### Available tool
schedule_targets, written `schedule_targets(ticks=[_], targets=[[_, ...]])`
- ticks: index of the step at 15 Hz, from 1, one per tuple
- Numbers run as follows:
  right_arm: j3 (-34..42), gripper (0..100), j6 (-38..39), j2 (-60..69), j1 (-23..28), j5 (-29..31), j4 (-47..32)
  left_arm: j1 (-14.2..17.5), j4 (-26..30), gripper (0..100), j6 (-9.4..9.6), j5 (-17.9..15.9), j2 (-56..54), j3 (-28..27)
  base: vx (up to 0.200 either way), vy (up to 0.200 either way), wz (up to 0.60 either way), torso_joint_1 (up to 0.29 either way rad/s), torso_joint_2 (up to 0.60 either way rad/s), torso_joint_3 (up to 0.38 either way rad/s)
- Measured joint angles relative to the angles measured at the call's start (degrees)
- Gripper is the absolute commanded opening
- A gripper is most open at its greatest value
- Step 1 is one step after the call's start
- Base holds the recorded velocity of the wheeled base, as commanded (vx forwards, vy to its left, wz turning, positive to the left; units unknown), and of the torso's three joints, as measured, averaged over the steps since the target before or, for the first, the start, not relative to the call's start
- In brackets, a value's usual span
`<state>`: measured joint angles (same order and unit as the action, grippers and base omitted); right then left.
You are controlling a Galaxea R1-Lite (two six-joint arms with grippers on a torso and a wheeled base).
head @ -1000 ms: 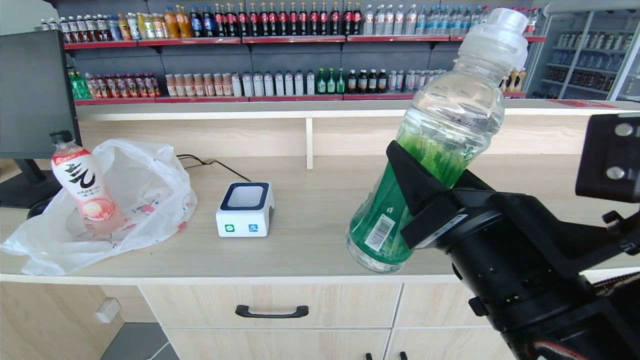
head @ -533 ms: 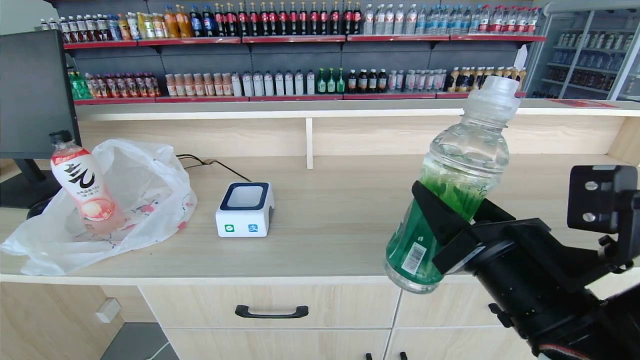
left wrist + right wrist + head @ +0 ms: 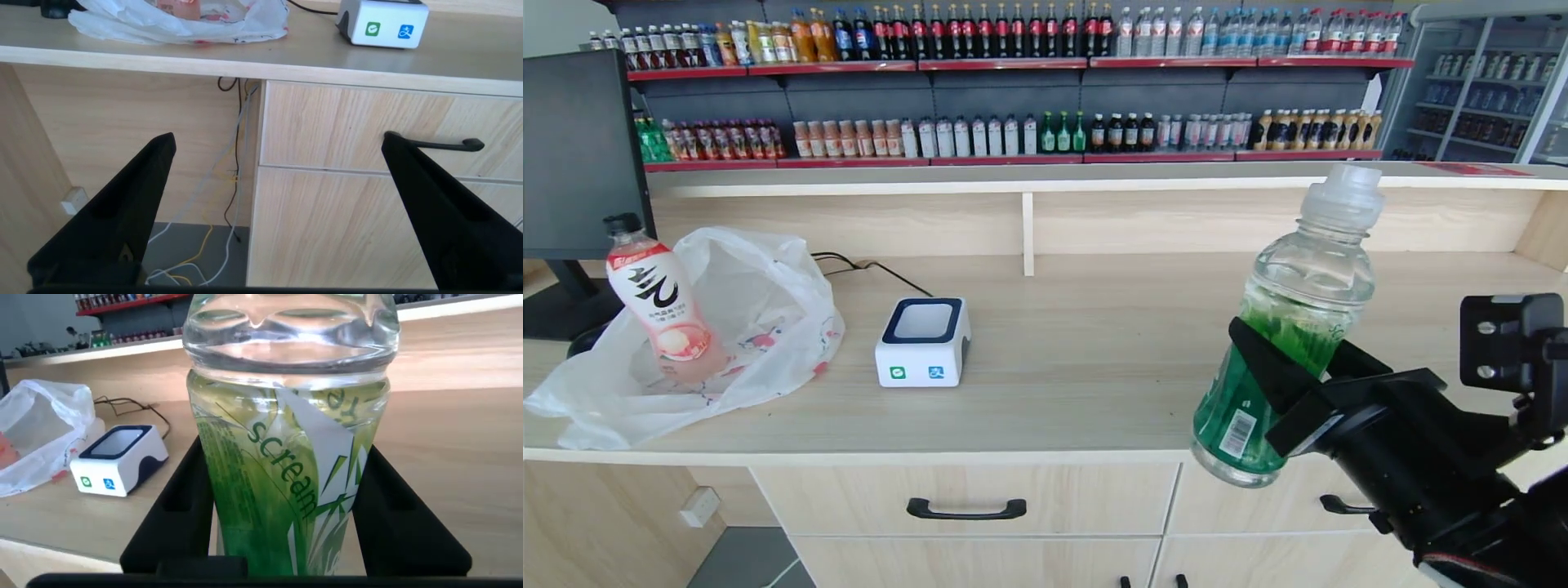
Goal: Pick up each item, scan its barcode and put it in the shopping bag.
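Closest to us, in the lower right of the head view, the right gripper [image 3: 1278, 371] is clamped around the middle of the green-label drink bottle [image 3: 1305, 282]. The bottle is in the air with its base hanging out over the front edge of the counter [image 3: 1078, 367]. Its long axis is tilted: the cap points up and leans toward the right of the frame, and the base is down and to the left. The barcode [image 3: 1241, 422] sits low on the side facing us, not facing down.

The left gripper [image 3: 278, 212] hangs low in front of the drawer front [image 3: 359, 122] under the counter. Its fingers are spread wide with nothing between them, so I'd say it's out of this one.

Further back, toward frame centre, the scanner [image 3: 923, 341] sits on the counter well left of the bottle, window facing up. That's what the next move hangs on, I reckon: the bottle has to go left and roll so the barcode looks down into that window.

Beyond that, at the left edge, the shopping bag [image 3: 768, 302] lies open on the counter, with a pink bottle [image 3: 662, 306] already standing in it.
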<state>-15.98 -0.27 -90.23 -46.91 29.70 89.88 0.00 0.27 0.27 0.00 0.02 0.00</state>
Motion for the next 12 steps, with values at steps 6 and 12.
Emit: schedule_targets(ticks=[6, 12], targets=[[-2.6, 0, 0.4, -2.2, 12.7, -4.8, 0.0, 0.0, -0.1, 100, -0.06, 0.0, 0.0, 0.0, -0.033, 0.0, 0.0, 0.0, 0.0, 0.0], [-3.1, 0, 2.3, -3.0, 16.4, -4.6, -0.1, 0.0, -0.2, 100, -0.06, 0.0, 0.0, 0.0, -0.067, 0.033, 0.0, 0.002, 0.0, 0.001]])
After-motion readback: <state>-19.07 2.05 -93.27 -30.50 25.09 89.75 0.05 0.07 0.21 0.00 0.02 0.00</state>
